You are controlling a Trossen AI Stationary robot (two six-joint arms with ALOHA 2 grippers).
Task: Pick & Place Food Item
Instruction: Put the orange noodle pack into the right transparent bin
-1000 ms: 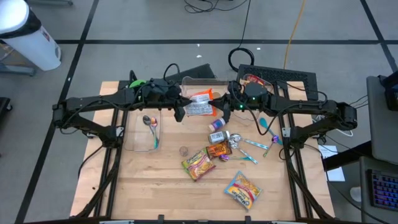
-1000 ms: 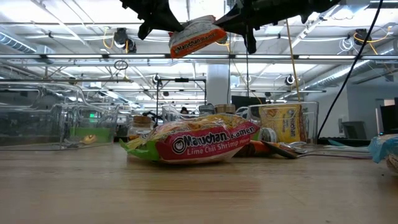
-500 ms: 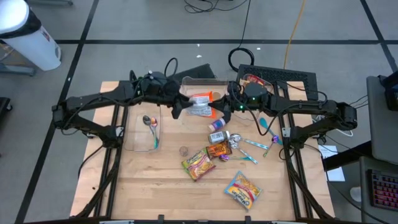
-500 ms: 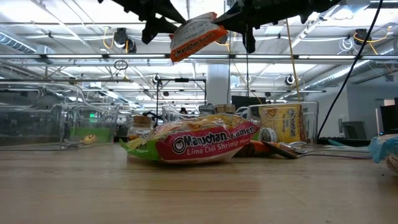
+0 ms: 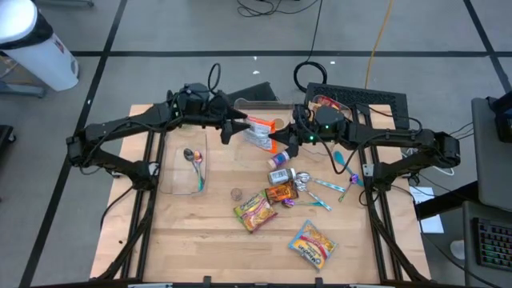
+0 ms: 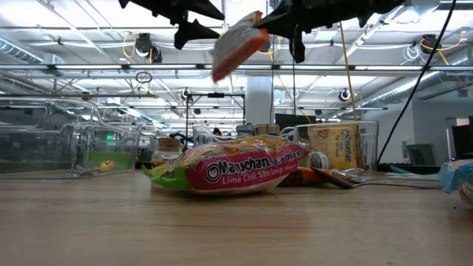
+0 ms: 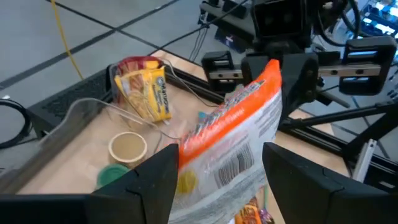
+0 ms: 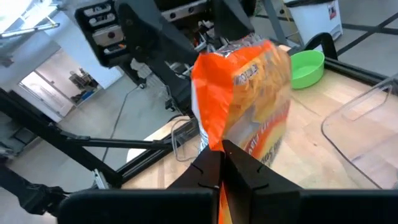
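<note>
An orange-and-white ramen packet [image 5: 260, 131] hangs high over the table's far middle. My right gripper [image 5: 278, 141] is shut on it, coming level from the right. My left gripper [image 5: 230, 128] is open just left of the packet. In the left wrist view its fingers [image 7: 155, 180] stand on either side of the packet [image 7: 242, 130]. In the low view the left gripper [image 6: 198, 29] shows apart from the packet [image 6: 236, 46]. My right gripper pinches the packet's orange end seam [image 8: 212, 138] between its two shut fingers [image 8: 239, 171], coming level from the table's right side. The packet is lifted clear of everything. It tilts, its free end [image 6: 222, 70] drooping below the held end.
On the table lie two more ramen packets [image 5: 254, 210] [image 5: 312, 244], a small can [image 5: 280, 160] and wrapped snacks. A clear tray with a spoon [image 5: 190, 164] stands at the left, a clear bin [image 5: 260, 106] at the far middle, and another clear bin [image 5: 360, 98] at the far right.
My left gripper has opened, let go of the packet and swung toward the table's far edge. The packet, held nearly level between both grippers before, has tipped. Its freed end has dropped while the end in my right gripper has stayed in place.
</note>
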